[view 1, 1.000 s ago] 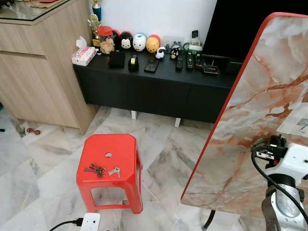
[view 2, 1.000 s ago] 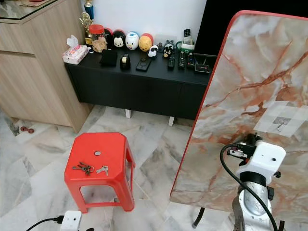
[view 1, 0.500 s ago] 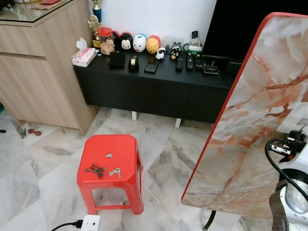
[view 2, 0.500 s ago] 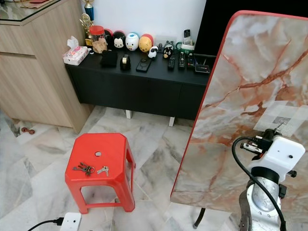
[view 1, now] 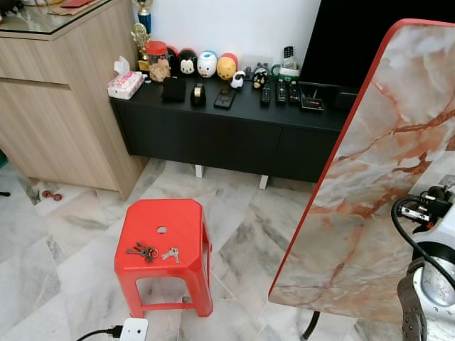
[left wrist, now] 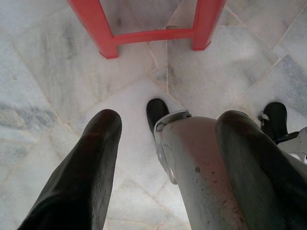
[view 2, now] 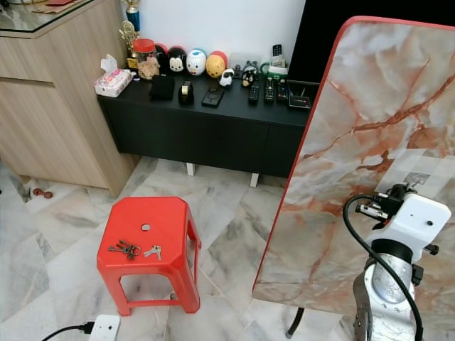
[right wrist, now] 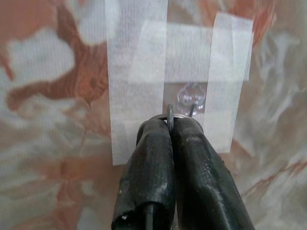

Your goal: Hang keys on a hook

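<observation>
The marble board leans upright at my right, with a clear hook held to it by strips of white tape. My right gripper is shut on a thin metal key ring, which sits just beside and below the hook. From the head, the right wrist housing hovers against the board under the taped patch. A bunch of keys lies on the red stool. My left gripper hangs open over the floor by the stool's legs.
A black low cabinet with figurines, remotes and a tissue pack runs along the back wall. A wooden cupboard stands at the left. A white power strip lies on the marble floor in front of the stool.
My right arm has moved rightward along the board, up to the taped hook. The keys on the stool have not moved.
</observation>
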Available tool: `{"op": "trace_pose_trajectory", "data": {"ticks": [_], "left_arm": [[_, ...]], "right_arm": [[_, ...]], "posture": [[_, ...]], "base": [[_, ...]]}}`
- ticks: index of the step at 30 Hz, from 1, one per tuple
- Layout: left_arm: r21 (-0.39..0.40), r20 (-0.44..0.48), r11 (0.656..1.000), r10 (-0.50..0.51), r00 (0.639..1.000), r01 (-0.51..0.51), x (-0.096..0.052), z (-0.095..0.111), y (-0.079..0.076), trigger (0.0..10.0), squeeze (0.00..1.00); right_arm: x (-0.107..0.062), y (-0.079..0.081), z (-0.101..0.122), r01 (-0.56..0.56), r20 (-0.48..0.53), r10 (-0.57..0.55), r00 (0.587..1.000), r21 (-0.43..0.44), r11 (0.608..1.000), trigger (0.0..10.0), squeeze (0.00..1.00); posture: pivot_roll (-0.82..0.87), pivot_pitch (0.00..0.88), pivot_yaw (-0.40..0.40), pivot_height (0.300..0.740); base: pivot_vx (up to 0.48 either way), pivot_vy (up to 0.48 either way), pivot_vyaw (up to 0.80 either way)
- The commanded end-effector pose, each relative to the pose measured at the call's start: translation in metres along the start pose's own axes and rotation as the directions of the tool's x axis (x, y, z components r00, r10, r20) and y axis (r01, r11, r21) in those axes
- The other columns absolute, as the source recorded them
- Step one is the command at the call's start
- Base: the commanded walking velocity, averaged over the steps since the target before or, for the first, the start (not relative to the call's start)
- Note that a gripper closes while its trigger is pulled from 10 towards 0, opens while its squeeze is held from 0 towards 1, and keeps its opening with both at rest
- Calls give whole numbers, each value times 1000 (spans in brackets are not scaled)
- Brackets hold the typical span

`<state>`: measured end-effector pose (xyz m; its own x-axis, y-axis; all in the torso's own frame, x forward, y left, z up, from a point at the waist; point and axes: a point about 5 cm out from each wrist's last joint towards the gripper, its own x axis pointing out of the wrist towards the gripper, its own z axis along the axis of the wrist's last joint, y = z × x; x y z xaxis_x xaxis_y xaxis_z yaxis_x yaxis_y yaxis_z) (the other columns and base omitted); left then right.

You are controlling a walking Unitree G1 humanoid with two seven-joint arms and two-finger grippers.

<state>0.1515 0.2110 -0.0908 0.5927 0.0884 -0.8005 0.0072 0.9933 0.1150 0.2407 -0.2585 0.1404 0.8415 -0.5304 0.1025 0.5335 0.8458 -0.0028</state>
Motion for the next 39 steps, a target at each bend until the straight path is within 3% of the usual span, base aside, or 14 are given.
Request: {"op": "trace_pose_trajectory", "data": {"ticks": [1, 16, 39], "left_arm": [[26, -38, 1000, -5, 999, 6, -2, -9, 1, 10000, 0], [35, -40, 999, -4, 999, 5, -2, -10, 3, 10000, 0], [36, -35, 999, -3, 999, 4, -2, -8, 2, 10000, 0]], "right_arm": [[4, -4, 0, 29, -15, -29, 999, 14, 999, 10000, 0], [6, -9, -1, 71, -28, -70, 997, 45, 996, 10000, 0], [13, -4, -2, 69, -45, -65, 997, 85, 994, 10000, 0]], "posture": [[-47, 41, -62, 740], [-44, 42, -60, 740], [-42, 39, -59, 740]], "base": [[0, 0, 0], [0, 0, 0], [0, 0, 0]]}}
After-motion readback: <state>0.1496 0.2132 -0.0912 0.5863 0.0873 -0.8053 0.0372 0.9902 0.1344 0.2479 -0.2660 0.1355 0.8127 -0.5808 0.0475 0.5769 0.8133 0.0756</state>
